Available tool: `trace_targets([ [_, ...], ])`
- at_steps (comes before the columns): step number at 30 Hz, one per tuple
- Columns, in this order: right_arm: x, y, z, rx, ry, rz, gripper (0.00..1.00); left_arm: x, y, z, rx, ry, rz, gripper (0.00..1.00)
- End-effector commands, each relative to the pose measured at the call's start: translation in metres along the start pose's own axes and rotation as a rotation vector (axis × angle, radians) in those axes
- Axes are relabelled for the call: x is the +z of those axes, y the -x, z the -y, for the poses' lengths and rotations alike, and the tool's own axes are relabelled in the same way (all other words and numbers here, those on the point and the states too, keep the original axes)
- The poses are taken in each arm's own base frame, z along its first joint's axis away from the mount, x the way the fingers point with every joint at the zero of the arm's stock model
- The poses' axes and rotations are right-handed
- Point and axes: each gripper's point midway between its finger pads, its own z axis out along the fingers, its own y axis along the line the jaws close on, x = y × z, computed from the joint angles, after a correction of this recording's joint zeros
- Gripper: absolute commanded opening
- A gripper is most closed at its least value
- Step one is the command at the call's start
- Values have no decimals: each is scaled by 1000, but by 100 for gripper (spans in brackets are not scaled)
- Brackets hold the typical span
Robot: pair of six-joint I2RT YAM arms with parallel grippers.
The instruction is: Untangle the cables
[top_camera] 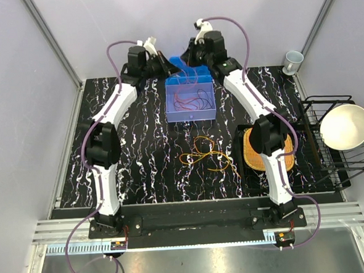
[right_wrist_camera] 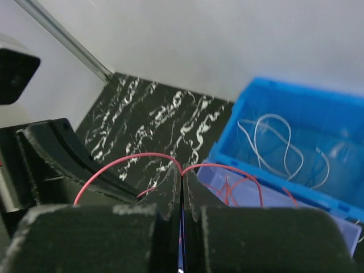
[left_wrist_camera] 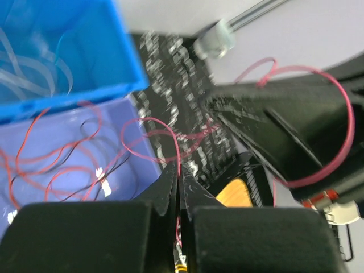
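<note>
Both grippers are at the back of the table and hold one thin red cable (left_wrist_camera: 149, 119) between them. My left gripper (left_wrist_camera: 180, 170) is shut on it; it also shows in the top view (top_camera: 165, 64). My right gripper (right_wrist_camera: 182, 172) is shut on the same red cable (right_wrist_camera: 142, 154), close by in the top view (top_camera: 192, 54). The cable loops over the right gripper's body in the left wrist view. More red and black cables lie in the lavender box (top_camera: 191, 115). A loose tangle of orange and yellow cables (top_camera: 205, 153) lies on the table's middle.
A blue box (top_camera: 176, 64) stands behind the lavender one, with white cables (right_wrist_camera: 273, 136) in it. An orange woven dish (top_camera: 266, 148) is at the right. A black wire rack (top_camera: 332, 164) holds a white bowl (top_camera: 345, 126). A cup (top_camera: 293, 60) stands back right.
</note>
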Motion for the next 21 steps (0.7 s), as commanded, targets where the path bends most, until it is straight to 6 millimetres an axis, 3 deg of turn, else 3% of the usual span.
trace_targets([
  [1,-5,-8,0,53,-25,-7,0,17,-26,-36,-29,61,-63,0],
  [7,-4,-56,20,115,-97,-112,0,19,-50,-70,-43,191,-122,1],
  [10,-2,-73,27,136,-122,-155,0,16,-58,-86,-47,273,-146,7],
  [11,-2,-76,29,138,-132,-163,0,16,-59,-87,-43,279,-152,12],
  [12,0,-83,32,144,-143,-177,0,16,-60,-89,-45,283,-158,28],
  [14,0,-85,35,147,-161,-189,0,12,-59,-86,-35,297,-166,42],
  [15,2,-90,39,149,-175,-202,0,8,-55,-80,-21,300,-158,55],
  [17,0,-87,42,144,-204,-212,1,1,-50,-78,12,344,-138,63],
  [19,0,-90,46,144,-224,-231,5,-11,-41,-68,38,371,-112,78],
  [21,1,-95,48,145,-235,-246,16,-22,-32,-56,66,375,-93,81],
])
